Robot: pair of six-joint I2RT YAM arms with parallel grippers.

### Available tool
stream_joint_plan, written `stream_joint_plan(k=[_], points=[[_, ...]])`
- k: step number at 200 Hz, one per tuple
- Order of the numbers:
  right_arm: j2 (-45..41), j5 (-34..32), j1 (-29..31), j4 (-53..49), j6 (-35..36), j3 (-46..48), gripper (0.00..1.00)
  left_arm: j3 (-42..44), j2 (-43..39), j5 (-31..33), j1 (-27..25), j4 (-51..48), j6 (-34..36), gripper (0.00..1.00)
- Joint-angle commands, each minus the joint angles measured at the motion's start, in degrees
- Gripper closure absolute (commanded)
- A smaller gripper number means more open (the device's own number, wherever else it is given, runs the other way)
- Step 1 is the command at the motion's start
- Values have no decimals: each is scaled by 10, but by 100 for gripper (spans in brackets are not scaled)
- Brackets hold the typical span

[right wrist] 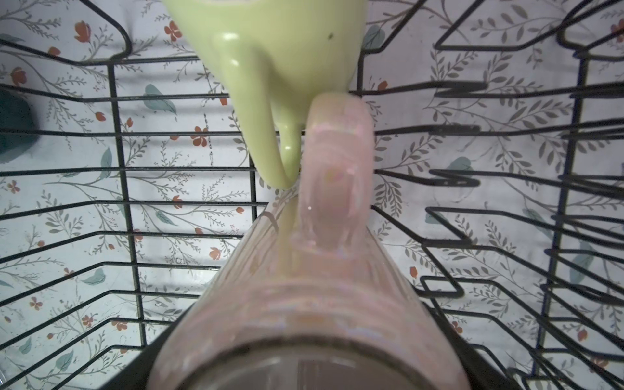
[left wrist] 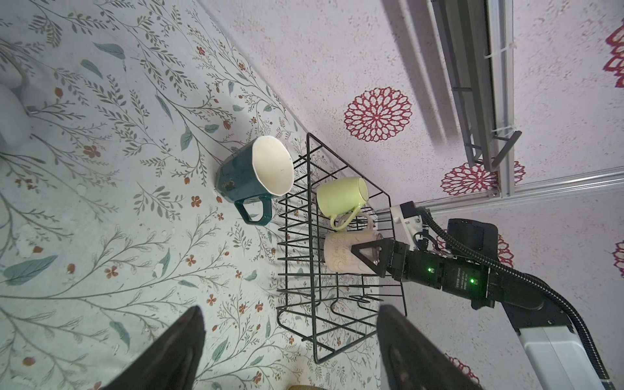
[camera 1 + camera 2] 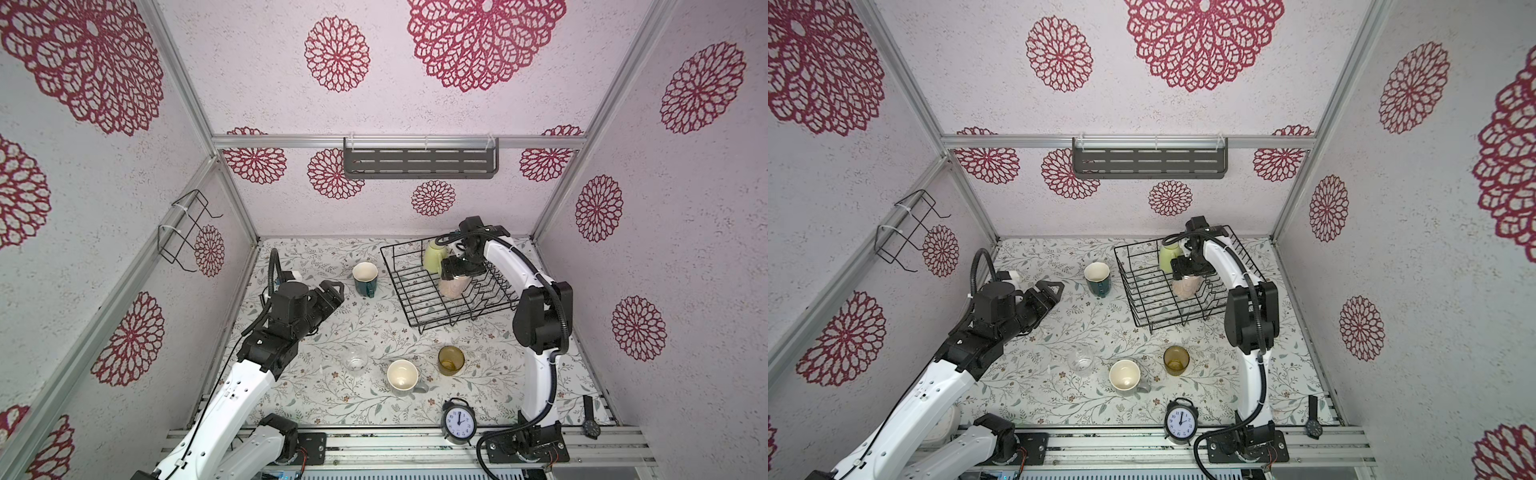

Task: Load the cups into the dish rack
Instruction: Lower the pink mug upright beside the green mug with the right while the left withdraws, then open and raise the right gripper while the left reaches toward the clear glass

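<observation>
L gripper [image 3: 334, 291] hung empty, fingers apart, nr dark teal mug [image 3: 365, 278]. R gripper [image 3: 457, 270] straddled tall pale pink mug [image 3: 455, 289] in dish rack [image 3: 415, 286], mug handle touching yellow-green mug [image 3: 434, 255]; clamped or loose, couldn't tell.

Hour numerals ring the dial of the alarm clock [image 3: 458, 419], twelve on top. Gold lettering on the dark teal mug [image 2: 233, 184], faint script on the tall pale pink mug [image 2: 339, 253], white print on the right arm [image 2: 466, 280]: all too small to read.
</observation>
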State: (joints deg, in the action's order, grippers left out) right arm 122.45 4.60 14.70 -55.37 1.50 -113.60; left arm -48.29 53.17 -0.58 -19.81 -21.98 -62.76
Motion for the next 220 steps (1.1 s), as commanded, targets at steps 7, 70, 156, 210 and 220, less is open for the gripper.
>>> stream_joint_plan(k=[7, 70, 156, 210, 220], points=[[-56, 5, -4, 21, -5, -1, 10, 7, -10, 7, 7, -7, -2, 16], [-63, -49, 0, 26, -8, 7, 1, 13, -30, 15, 7, -18, -1, 16], [-209, -62, 7, 191, -50, 130, 1, 1, -30, -13, 5, -12, 49, 16], [-399, -92, -4, 429, -89, 363, 1, -81, 36, -46, -83, -108, 186, 17], [-418, -70, -6, 430, -92, 382, 1, -97, 53, -38, -110, -134, 208, 17]])
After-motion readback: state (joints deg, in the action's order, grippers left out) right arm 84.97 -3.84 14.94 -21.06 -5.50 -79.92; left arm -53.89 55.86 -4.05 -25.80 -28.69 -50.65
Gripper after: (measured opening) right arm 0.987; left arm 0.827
